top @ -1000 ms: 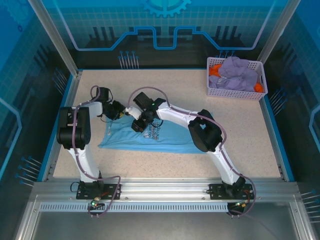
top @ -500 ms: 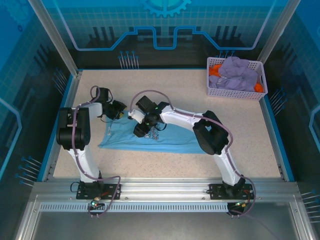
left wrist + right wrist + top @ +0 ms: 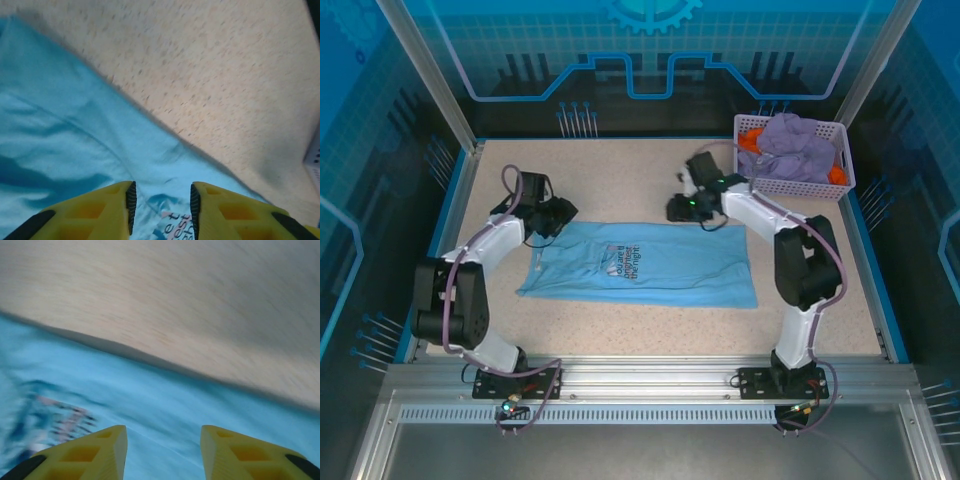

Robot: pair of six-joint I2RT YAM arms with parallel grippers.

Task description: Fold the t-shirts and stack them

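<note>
1 table point(image 3: 762, 300): speckled surface carrying everything.
Blue t-shirt point(image 3: 670, 270): lies flat across the surface's middle as a long band, lettering point(image 3: 625, 262) up; it looks folded once at most.
Basket point(image 3: 790, 187): far right corner, heaped with purple t-shirts point(image 3: 795, 145) and orange t-shirts point(image 3: 752, 140), all unfolded.
Left gripper point(image 3: 560, 212): at the shirt's far left corner, jaws apart, holding nothing.
Right gripper point(image 3: 678, 208): just past the shirt's far edge, jaws apart, empty.
Progress: early; 1 shirt partway folded, 0 stacked, the basketful left.

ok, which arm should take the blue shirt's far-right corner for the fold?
Right. The right pincer sits open just beyond the blue shirt's far edge, nearer that corner; the left pincer is at the opposite end.
</note>
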